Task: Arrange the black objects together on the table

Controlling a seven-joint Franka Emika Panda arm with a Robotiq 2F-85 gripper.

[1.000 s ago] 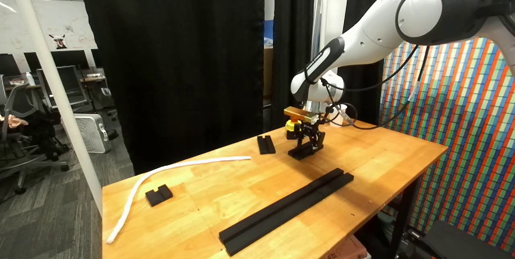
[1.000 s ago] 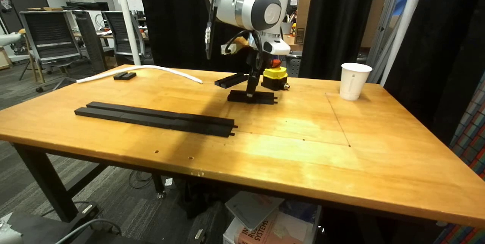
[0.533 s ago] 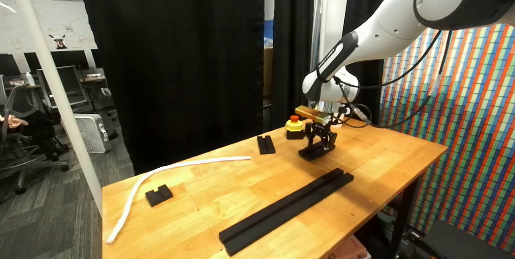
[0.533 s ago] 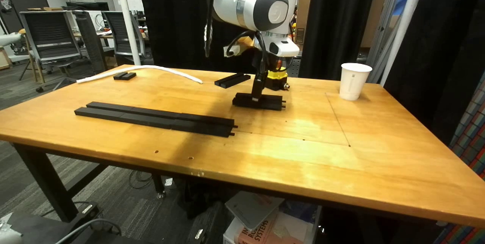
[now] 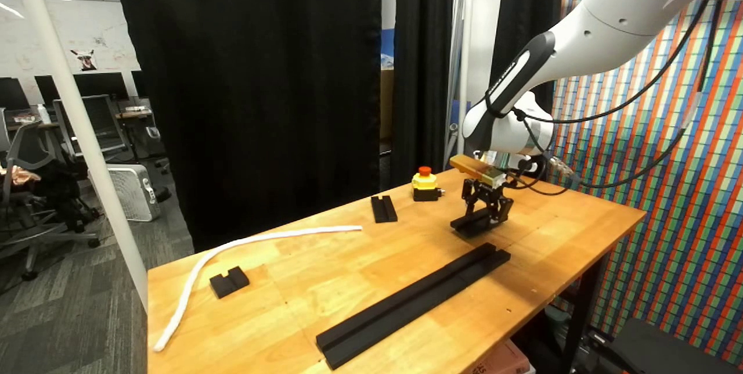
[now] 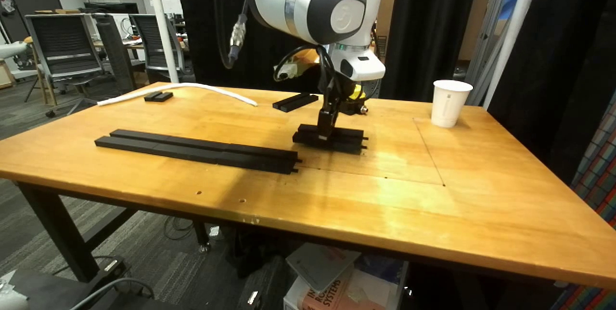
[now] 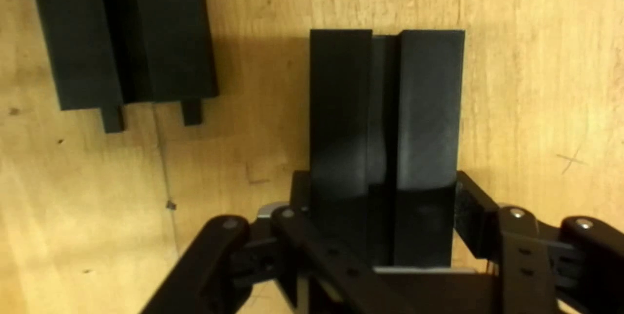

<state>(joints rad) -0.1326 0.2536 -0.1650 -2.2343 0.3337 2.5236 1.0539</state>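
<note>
Black and jointed, the hand [image 7: 383, 194] grips a grooved black slab [image 7: 382, 133] by its long sides, near the pegged end of the long black strip [image 5: 413, 302] but apart from it; I cannot tell whether it touches the tabletop [image 6: 433, 213]. In both exterior views, a loose slab [image 5: 383, 209] lies between a white cord [image 5: 261, 238] and a yellow-and-black box [image 5: 425, 185], with a short black block [image 5: 229, 281] near the cord.
</note>
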